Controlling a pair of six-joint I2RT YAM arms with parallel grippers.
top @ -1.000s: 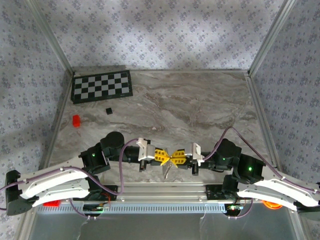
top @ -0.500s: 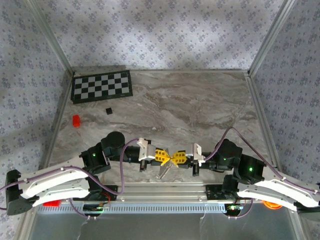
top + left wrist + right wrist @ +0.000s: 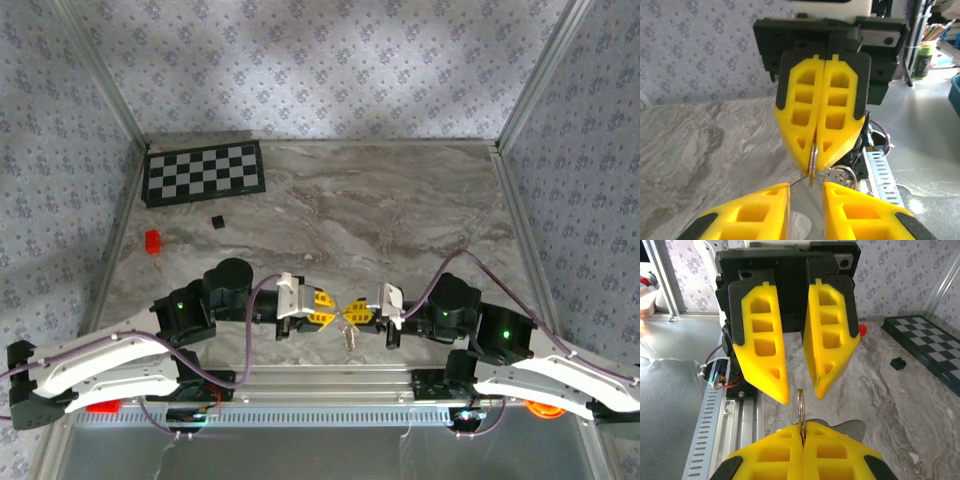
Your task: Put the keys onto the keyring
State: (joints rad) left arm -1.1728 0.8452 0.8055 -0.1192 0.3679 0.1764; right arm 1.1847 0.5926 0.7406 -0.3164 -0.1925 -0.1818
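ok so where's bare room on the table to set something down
Bare marble runs from the checkerboard to the right rail, across the far half. Crowded: the near edge, where the left claw and right claw face each other at the keyring, and the left side by the red block and black cube.

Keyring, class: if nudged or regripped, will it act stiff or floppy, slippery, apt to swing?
The keyring is thin metal pinched edge-on, so probably stiff but slippery. The keys dangling beneath it would likely swing if nudged.
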